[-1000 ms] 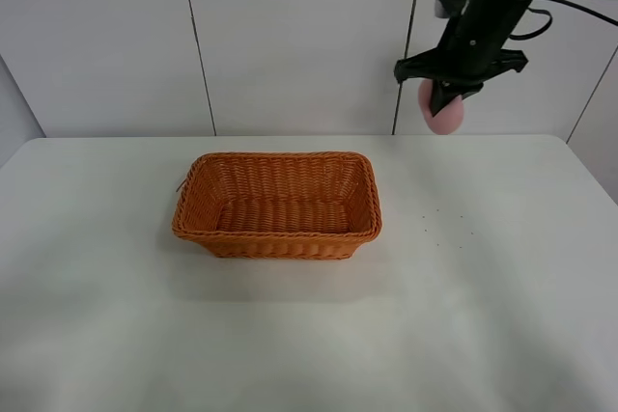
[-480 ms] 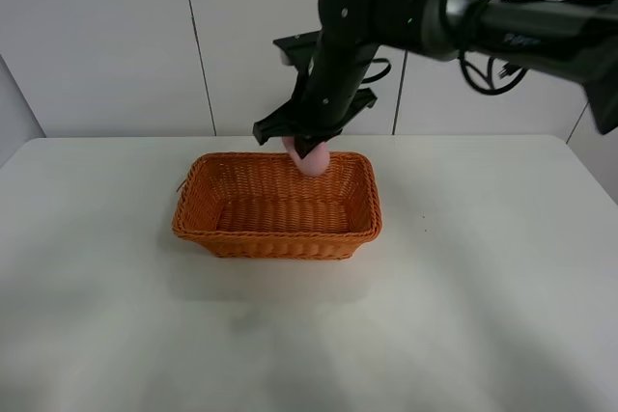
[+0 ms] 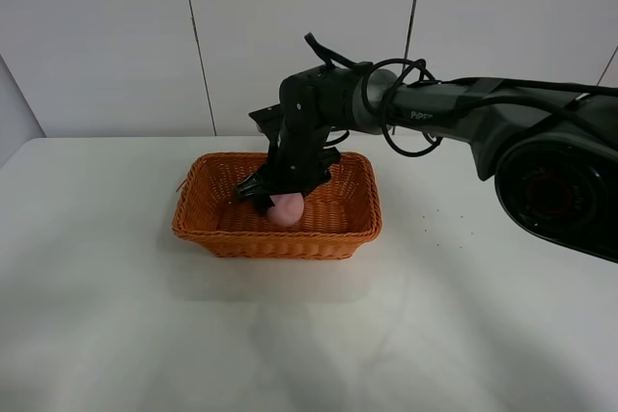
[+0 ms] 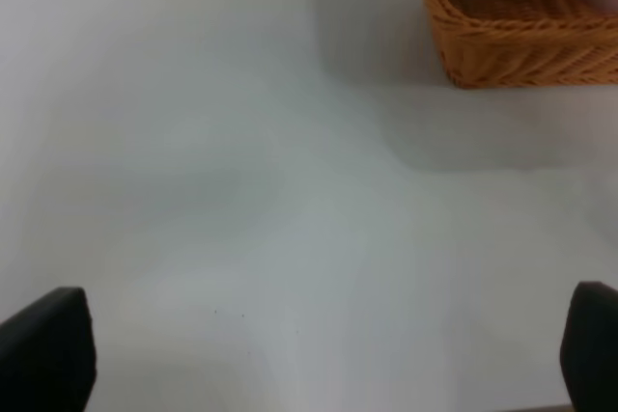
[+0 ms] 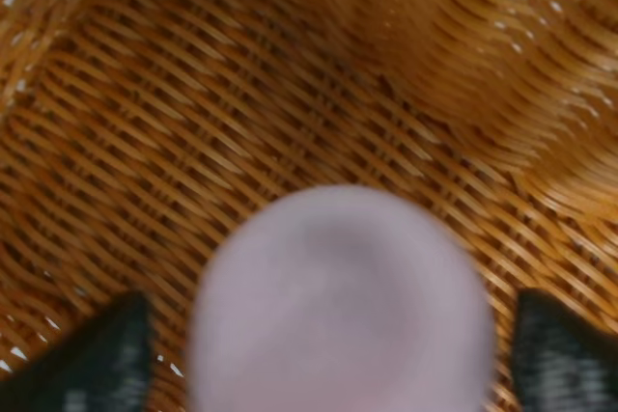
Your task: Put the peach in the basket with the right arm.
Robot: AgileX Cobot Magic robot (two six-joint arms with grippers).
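Two black fingertips (image 5: 97,359) of my right gripper (image 3: 280,200) flank the small matte pink peach (image 5: 338,296), which is low inside the rectangular orange-brown woven wicker basket (image 3: 280,240), near its middle. Thin strips of weave show between the peach and each fingertip, so it is no longer gripped. My left gripper (image 4: 328,354) hangs wide open over the white table (image 4: 193,190), holding nothing.
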